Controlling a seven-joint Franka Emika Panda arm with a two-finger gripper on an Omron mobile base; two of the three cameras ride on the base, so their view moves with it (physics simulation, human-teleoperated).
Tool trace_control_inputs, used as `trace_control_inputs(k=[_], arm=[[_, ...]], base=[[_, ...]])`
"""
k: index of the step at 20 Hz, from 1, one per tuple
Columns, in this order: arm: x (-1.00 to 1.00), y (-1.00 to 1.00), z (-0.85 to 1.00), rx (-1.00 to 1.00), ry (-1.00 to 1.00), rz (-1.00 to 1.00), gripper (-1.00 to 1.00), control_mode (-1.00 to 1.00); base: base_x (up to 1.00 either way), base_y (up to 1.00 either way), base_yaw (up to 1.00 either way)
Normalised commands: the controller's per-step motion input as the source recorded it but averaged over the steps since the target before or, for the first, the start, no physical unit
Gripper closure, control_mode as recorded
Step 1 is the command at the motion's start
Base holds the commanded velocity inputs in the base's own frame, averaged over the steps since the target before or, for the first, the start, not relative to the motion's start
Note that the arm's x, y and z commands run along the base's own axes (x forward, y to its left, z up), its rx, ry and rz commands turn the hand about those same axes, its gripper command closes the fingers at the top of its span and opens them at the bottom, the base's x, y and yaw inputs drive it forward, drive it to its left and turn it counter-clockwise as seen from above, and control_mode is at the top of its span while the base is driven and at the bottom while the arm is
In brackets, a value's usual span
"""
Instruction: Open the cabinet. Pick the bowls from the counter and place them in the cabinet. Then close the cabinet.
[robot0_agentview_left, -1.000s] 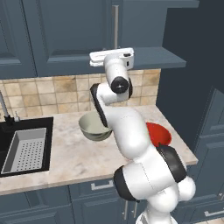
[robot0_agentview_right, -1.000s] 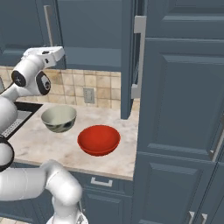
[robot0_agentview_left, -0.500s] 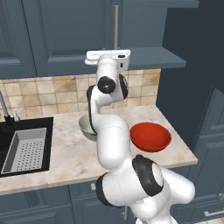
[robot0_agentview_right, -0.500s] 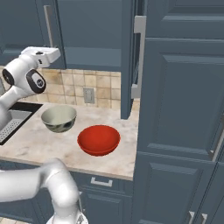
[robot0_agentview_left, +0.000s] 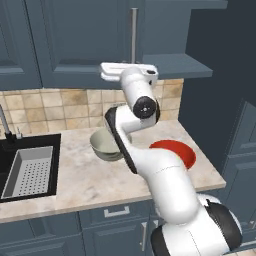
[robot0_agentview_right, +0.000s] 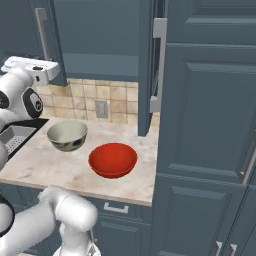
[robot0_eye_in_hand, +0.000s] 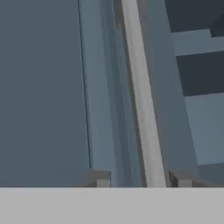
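Observation:
The cabinet's left door (robot0_agentview_left: 75, 40) is slightly open, and its silver bar handle (robot0_agentview_left: 133, 32) (robot0_eye_in_hand: 142, 100) runs between my two fingertips. My gripper (robot0_eye_in_hand: 142, 179) is open, straddling the handle's lower end with a gap on each side; the white hand (robot0_agentview_left: 127, 71) (robot0_agentview_right: 32, 67) sits just below the door. The right door (robot0_agentview_right: 147, 70) stands open edge-on, showing the inner shelf (robot0_agentview_right: 100, 70). On the counter (robot0_agentview_left: 75, 185) the cream-white bowl (robot0_agentview_left: 105, 145) (robot0_agentview_right: 67, 135) sits left of the red bowl (robot0_agentview_left: 172, 152) (robot0_agentview_right: 113, 159), which my arm partly hides.
A black sink (robot0_agentview_left: 27, 170) with a perforated tray lies at the counter's left. A tall dark cupboard (robot0_agentview_right: 210, 100) bounds the counter on the right. Lower drawers (robot0_agentview_left: 117, 212) run under the counter's front edge.
The arm's elbow and lower links have swung about while the hand has stayed at the handle's lower end. Both bowls and the right door are where they were; the left door has swung outward a little.

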Motion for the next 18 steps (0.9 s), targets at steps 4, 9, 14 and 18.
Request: trace_control_inputs(k=[4,9,14,18], arm=[[-1.00,1.00,0.13,-0.09,0.04,0.29,1.00,-1.00],[-1.00,1.00,0.12,-0.13,0.07,0.25,1.00,-1.00],[-1.00,1.00,0.23,-0.19,0.15,0.21,1.00,-1.00],[-1.00,1.00,0.17,-0.22,0.18,0.21,1.00,-1.00]], base=[[0.00,0.00,0.00],[0.00,0.00,0.00],[0.00,0.00,0.00],[0.00,0.00,0.00]])
